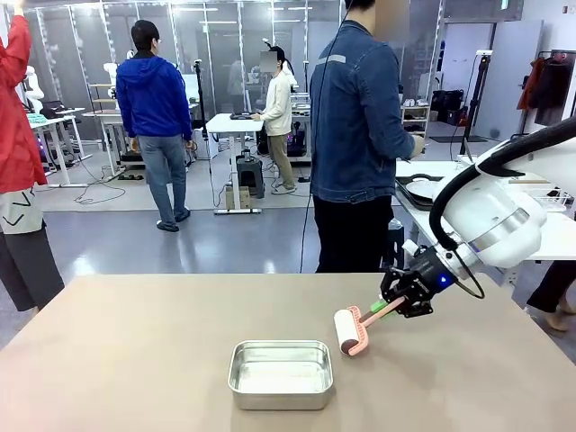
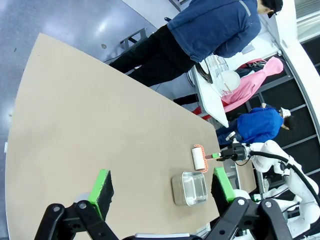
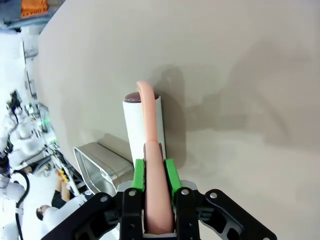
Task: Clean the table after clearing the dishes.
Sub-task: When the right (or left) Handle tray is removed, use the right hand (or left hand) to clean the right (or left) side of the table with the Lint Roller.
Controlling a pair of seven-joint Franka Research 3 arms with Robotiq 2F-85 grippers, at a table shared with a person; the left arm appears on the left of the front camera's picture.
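Front view: the right arm's fingers [image 1: 396,301] are clamped on the pink handle of a lint roller [image 1: 349,328], whose white roll lies against the desk [image 1: 135,360] toward its right edge, just beyond and to the right of a steel pan [image 1: 281,373] near the middle of the near edge. Over the desk, the left arm's fingers [image 2: 101,186] stand wide apart with nothing between them. The dishes [image 1: 421,190] — a white plate on a dark tray — sit on a white table [image 1: 549,238] past the desk's far right corner, beside a person [image 1: 360,117] in a denim jacket.
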